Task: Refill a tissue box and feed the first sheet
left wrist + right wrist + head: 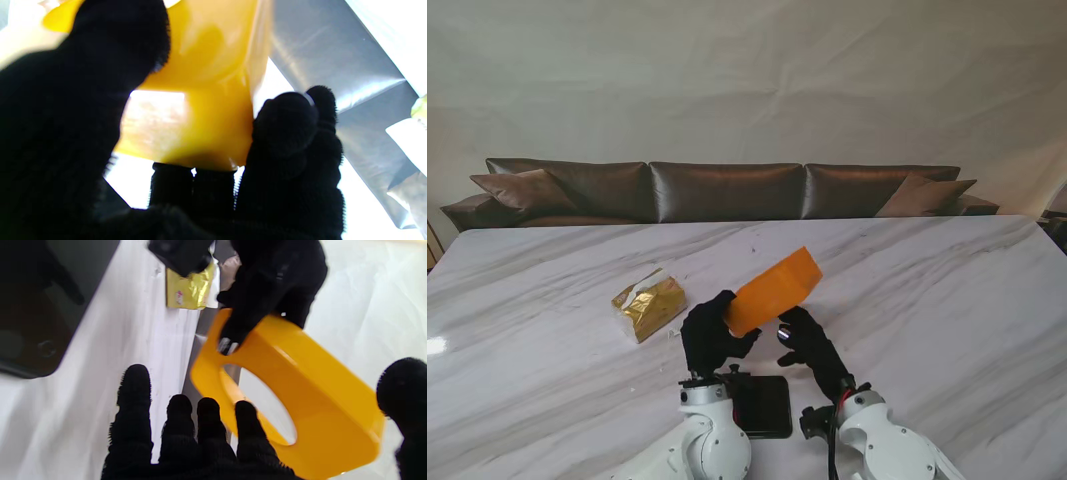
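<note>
My left hand (pixel 712 335) is shut on one end of an orange plastic tissue box (pixel 772 290) and holds it tilted above the table. In the right wrist view the tissue box (pixel 310 386) shows an oval slot, and my left hand (pixel 267 290) clamps its far end. The left wrist view shows the box (pixel 206 100) pinched between thumb and fingers (pixel 290 133). My right hand (pixel 812 345) is open just right of the box, its fingers (pixel 193 426) spread near the slot's rim. A gold-wrapped tissue pack (pixel 649 303) lies on the table to the left.
A flat black slab (pixel 762 405) lies on the marble table (pixel 927 300) close to me, between the two arms. It also shows in the right wrist view as the black slab (pixel 33 306). A brown sofa (pixel 727 190) stands beyond the table's far edge.
</note>
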Robot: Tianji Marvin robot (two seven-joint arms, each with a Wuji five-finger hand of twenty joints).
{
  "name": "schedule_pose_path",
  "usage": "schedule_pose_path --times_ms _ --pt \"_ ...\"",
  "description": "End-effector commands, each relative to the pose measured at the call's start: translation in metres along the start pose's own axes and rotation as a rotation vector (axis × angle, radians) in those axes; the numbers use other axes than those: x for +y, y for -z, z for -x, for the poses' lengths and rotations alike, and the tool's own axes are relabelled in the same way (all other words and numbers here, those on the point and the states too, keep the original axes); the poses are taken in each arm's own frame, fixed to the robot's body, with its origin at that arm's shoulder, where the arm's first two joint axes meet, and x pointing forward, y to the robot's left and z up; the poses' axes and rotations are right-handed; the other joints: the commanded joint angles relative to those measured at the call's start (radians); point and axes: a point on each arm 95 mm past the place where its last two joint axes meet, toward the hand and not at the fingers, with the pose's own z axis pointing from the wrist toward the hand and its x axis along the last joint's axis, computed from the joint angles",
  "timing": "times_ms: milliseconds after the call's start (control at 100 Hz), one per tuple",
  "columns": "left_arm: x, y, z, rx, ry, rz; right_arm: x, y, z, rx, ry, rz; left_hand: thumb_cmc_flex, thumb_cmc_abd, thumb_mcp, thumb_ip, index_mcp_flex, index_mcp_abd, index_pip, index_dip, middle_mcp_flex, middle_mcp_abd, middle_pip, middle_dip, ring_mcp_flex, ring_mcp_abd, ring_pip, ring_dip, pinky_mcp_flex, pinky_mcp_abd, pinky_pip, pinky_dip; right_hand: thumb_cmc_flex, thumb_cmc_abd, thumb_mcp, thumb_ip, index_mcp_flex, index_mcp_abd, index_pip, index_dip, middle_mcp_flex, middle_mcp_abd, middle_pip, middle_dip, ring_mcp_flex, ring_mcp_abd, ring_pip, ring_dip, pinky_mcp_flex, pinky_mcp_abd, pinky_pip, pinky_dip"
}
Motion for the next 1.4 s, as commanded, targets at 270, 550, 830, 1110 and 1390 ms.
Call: schedule_pose_path --times_ms 270,550,830,1110,1390 --pt "-0.018 -0.035 0.003 0.024 -0.064 0.023 0.014 0.011 0.007 -0.074 0.056 0.036 0.072 0.153 0.320 0.131 0.020 -0.021 0.070 -0.005 0.085 0.005 0.030 0.026 0.049 0.002 0.038 -0.015 0.042 -0.141 2.084 0.019 0.019 -0.014 0.000 -0.005 -0.006 0.087 0.061 0.005 -0.013 0.044 0.017 -0.002 0.003 0.008 -0.003 -0.009 0.020 -0.026 -0.007 0.034" --pt "-0.032 -0.048 0.024 0.111 -0.320 0.180 0.024 0.017 -0.004 -0.081 0.120 0.068 0.044 0.174 0.335 0.167 0.001 -0.038 0.082 0.011 0.074 -0.013 0.059 0.030 0.050 -0.024 0.070 -0.010 0.047 -0.191 2.107 0.016 0.044 -0.024 -0.002 -0.008 0.017 0.088 0.089 0.016 0.003 0.047 0.027 0.003 0.016 0.012 0.005 -0.005 0.030 -0.025 0.006 0.035" --pt "-0.027 -0.056 0.027 0.157 -0.468 0.289 0.033 0.021 -0.013 -0.069 0.192 0.096 0.020 0.184 0.342 0.187 -0.012 -0.049 0.088 0.024 0.071 -0.024 0.086 0.015 0.051 -0.042 0.113 -0.006 0.053 -0.246 2.148 0.010 0.054 -0.029 -0.003 -0.009 0.025 0.090 0.104 0.023 0.008 0.052 0.033 0.006 0.021 0.013 0.009 -0.002 0.034 -0.028 0.014 0.031" --pt "-0.017 -0.059 0.027 0.199 -0.592 0.403 0.040 0.026 -0.016 -0.064 0.220 0.125 0.006 0.189 0.309 0.168 -0.022 -0.079 0.079 0.029 0.069 -0.044 0.088 0.004 0.051 -0.064 0.122 -0.012 0.055 -0.283 2.155 0.000 0.065 -0.035 -0.004 -0.010 0.033 0.092 0.113 0.028 0.016 0.055 0.039 0.009 0.027 0.018 0.012 0.000 0.039 -0.028 0.020 0.025" --pt "-0.003 -0.057 0.037 0.214 -0.649 0.437 0.043 0.027 -0.011 -0.067 0.221 0.128 -0.010 0.206 0.287 0.157 -0.034 -0.096 0.075 0.035 0.058 -0.057 0.092 0.003 0.051 -0.071 0.129 -0.015 0.056 -0.307 2.158 -0.007 0.072 -0.038 -0.005 -0.012 0.039 0.094 0.118 0.032 0.019 0.056 0.040 0.010 0.030 0.019 0.014 0.001 0.040 -0.027 0.025 0.019"
